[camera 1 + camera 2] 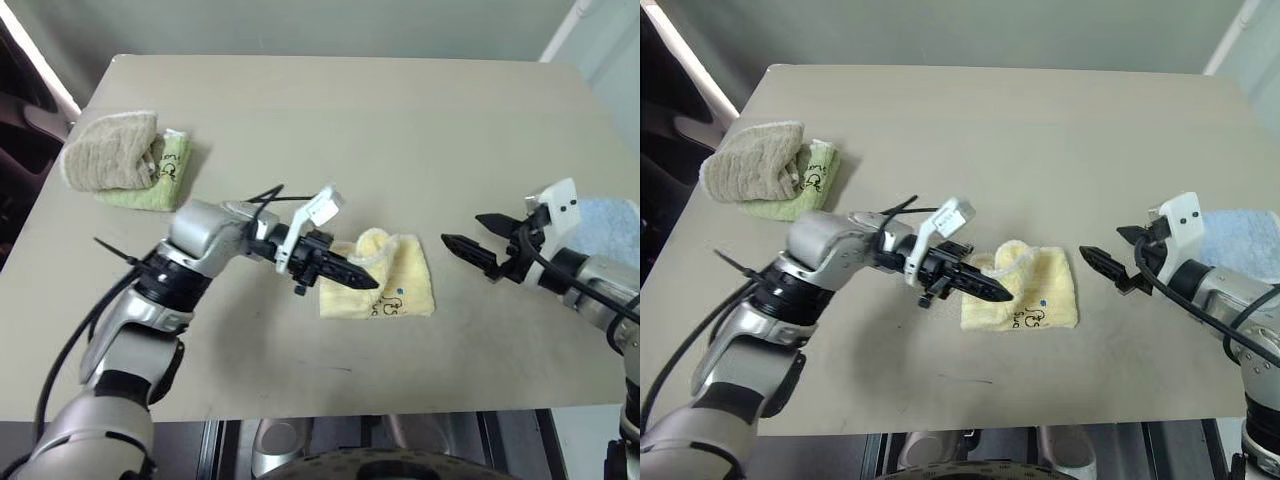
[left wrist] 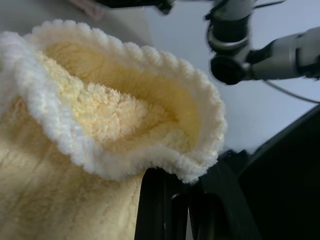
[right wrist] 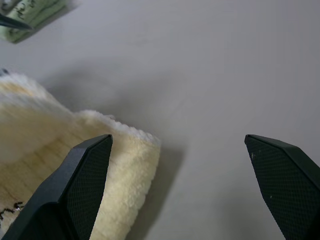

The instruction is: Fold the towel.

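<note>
The pale yellow towel (image 1: 392,283) lies partly folded near the middle of the table, its dark lettering and a blue dot at the front corner. My left gripper (image 1: 358,276) reaches in from the left and is shut on the towel's left edge, which curls up in a raised loop (image 2: 125,110) over the black fingers (image 2: 165,205). My right gripper (image 1: 472,237) hovers open a short way to the right of the towel, touching nothing. In the right wrist view the towel's near corner (image 3: 125,165) lies beside one wide-spread finger (image 3: 75,195).
A beige-brown towel (image 1: 108,150) sits on a folded light green one (image 1: 165,183) at the table's far left. A light blue folded towel (image 1: 612,218) lies at the right edge, behind my right arm. The beige table (image 1: 350,120) has bare room at the back and front.
</note>
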Controlling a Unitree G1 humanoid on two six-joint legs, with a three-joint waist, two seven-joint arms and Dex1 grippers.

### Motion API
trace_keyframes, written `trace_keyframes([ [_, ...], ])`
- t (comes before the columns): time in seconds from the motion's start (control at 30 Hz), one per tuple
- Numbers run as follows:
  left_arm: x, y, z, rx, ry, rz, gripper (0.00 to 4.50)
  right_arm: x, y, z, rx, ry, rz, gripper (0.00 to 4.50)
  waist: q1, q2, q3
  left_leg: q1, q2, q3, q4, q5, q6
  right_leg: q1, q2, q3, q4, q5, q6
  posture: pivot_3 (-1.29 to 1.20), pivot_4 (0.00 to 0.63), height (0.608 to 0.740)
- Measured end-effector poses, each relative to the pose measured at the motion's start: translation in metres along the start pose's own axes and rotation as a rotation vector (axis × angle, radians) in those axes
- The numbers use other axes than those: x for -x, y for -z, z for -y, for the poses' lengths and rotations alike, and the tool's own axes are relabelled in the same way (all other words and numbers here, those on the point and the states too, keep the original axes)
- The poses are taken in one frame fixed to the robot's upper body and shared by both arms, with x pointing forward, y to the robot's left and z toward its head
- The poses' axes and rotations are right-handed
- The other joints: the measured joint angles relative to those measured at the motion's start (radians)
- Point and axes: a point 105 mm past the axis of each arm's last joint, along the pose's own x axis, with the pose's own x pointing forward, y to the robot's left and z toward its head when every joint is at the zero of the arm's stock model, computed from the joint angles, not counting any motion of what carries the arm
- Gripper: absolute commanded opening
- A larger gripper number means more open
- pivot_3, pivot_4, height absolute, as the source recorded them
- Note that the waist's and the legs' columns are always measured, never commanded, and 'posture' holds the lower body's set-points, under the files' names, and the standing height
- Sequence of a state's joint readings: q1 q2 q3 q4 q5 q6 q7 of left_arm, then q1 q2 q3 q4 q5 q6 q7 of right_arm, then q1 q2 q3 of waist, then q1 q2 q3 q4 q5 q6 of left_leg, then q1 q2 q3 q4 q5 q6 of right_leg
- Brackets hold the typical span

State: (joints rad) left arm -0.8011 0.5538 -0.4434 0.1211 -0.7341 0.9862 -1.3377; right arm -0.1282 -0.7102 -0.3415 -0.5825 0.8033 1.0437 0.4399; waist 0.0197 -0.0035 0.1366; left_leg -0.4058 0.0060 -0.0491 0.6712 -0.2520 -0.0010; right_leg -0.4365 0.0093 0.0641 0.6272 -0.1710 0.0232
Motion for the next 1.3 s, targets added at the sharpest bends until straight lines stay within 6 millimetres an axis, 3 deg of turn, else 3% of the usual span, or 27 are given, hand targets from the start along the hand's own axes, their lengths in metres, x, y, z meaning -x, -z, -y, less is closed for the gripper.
trace_keyframes([
  [0.17,-0.014,0.001,-0.01,-0.006,0.015,0.01,0.03,0.008,0.001,0.001,-0.005,0.032,0.005,4.5,0.002,0.0,0.0,0.0,0.001,0.001,0.003,0.0,0.001,0.002,0.0,0.0,0.0,-0.002,0.004,0.0,0.15,0.733],
  [0.43,-0.055,-0.004,-0.029,-0.101,0.014,0.114,0.03,0.013,0.001,0.001,0.005,0.066,-0.001,4.5,0.009,0.0,0.0,0.0,0.0,0.004,0.013,-0.009,0.016,0.006,0.0,0.002,-0.001,-0.003,0.015,0.0,0.15,0.733],
  [0.53,-0.056,0.002,-0.027,-0.067,0.03,0.113,0.66,0.014,0.003,0.001,0.014,0.073,-0.011,4.5,0.008,0.0,0.0,0.0,0.0,0.004,0.012,-0.009,0.015,0.006,0.0,0.002,-0.001,-0.003,0.016,0.0,0.15,0.733],
  [0.9,-0.049,0.006,-0.023,-0.018,0.035,0.121,4.45,0.016,0.001,0.002,0.034,0.081,-0.019,4.5,0.009,0.0,0.0,0.0,0.0,0.005,0.013,-0.009,0.016,0.006,0.0,0.003,-0.001,-0.001,0.018,0.0,0.15,0.733],
  [1.1,-0.034,-0.018,-0.028,-0.079,-0.038,0.235,4.48,0.017,-0.007,0.002,0.053,0.082,0.034,4.5,0.009,0.0,0.0,0.001,0.0,0.006,0.013,-0.008,0.017,0.006,0.0,0.003,-0.001,0.001,0.019,0.0,0.15,0.733],
  [1.23,-0.006,-0.033,-0.029,-0.181,-0.134,0.288,4.48,0.02,-0.015,-0.007,0.065,0.031,0.081,4.5,0.008,0.0,0.0,0.001,0.0,0.006,0.012,-0.007,0.017,0.006,0.0,0.003,-0.001,0.001,0.019,0.0,0.15,0.733],
  [1.3,0.006,-0.034,-0.03,-0.238,-0.188,0.276,4.5,0.02,-0.017,-0.014,0.063,-0.012,0.094,4.11,0.007,0.0,0.0,0.001,0.0,0.006,0.013,-0.007,0.017,0.006,0.001,0.004,-0.001,0.001,0.018,0.0,0.15,0.733],
])
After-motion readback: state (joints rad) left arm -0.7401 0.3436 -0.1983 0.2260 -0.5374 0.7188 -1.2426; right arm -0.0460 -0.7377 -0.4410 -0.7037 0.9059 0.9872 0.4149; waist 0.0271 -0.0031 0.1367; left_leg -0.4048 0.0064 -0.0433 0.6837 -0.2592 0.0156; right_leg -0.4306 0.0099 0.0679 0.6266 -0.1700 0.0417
